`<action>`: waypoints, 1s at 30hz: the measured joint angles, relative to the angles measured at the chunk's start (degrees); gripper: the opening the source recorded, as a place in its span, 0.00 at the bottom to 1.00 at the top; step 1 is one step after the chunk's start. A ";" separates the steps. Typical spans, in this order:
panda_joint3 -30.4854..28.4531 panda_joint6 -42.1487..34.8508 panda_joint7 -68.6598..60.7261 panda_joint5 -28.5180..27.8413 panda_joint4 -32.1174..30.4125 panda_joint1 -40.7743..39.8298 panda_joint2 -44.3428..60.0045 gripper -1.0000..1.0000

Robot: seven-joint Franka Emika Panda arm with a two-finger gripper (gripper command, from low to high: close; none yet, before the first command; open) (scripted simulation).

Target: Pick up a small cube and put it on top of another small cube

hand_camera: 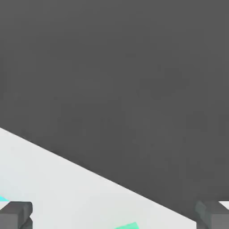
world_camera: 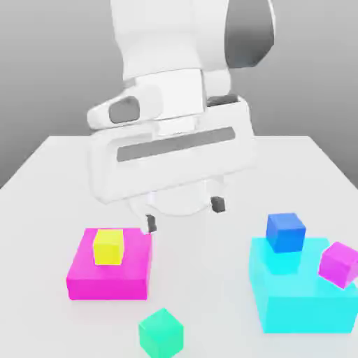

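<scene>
Fingers (world_camera: 184,214) spread wide at frame centre, gripping nothing, hanging above the table (world_camera: 42,175), presumably readied for a descent. Small teal-green cube (world_camera: 161,333) alone at lower centre, apart from the magenta slab (world_camera: 133,276) carrying the yellow cube (world_camera: 109,247), so freely reachable.

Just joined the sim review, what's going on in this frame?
The Panda's gripper hangs open above the white table, holding nothing. The small teal-green cube sits alone on the table nearest the exterior camera, untouched. A small yellow cube rests on a magenta block; a small blue cube sits on the large cyan block, and a purple cube is at its exterior-view right edge. No pick has started.
</scene>
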 joint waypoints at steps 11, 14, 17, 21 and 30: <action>0.91 11.59 -11.22 -2.73 -2.55 -2.09 20.74 0.50; 3.72 15.91 -13.51 0.12 -1.51 -4.32 26.33 0.00; 3.73 15.85 -13.49 0.11 -1.51 -4.34 26.33 0.00; 3.76 15.83 -13.50 0.06 -1.50 -4.38 26.33 0.00; 5.88 1.57 -14.68 -7.33 -1.93 3.10 11.74 0.00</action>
